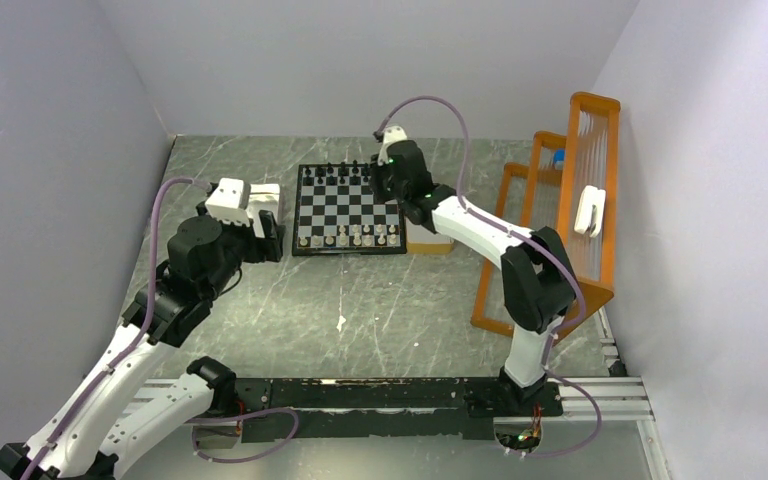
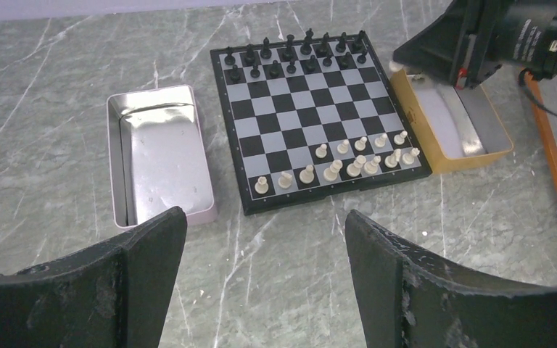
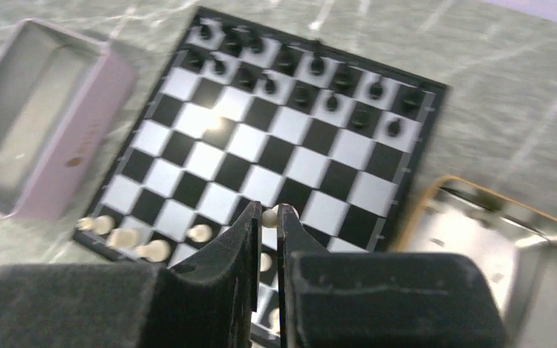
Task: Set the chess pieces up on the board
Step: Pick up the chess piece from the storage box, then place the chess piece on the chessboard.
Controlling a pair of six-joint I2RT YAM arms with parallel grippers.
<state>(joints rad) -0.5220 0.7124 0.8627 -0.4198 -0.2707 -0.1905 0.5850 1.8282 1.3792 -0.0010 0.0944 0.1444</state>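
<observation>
— Board [image 1: 350,210] first: location?
— Flat on the grey table [image 1: 360,310], far middle. Set between a silver tray [image 2: 118,167] on the left and a tan tray [image 2: 415,127] just beside the right edge.

— Pieces?
— Black pieces [image 2: 292,67] filling the two far rows. White pieces [image 2: 331,172] along the two near rows, the second row filled only toward the right. Too small and crowded for a sure count.

— Left gripper [image 2: 262,216]?
— High over bare table on the near side of the board. Fingers [image 2: 152,268] spread wide, nothing between them. Cut off by the bottom edge of the wrist view. Seen from above, largely blocking the silver tray.

— Right gripper [image 3: 267,214]?
— Raised over the far right corner of the board. Fingers nearly together, pinched on a small cream piece [image 3: 268,216] right at the tips. Wrist view badly blurred, so no telling which kind of piece. From overhead, tips hidden under the wrist; from the left wrist, only partly in frame at the top right.

— Anything else?
— Orange rack [image 1: 596,101] by the right wall, carrying something white, not identifiable.
</observation>
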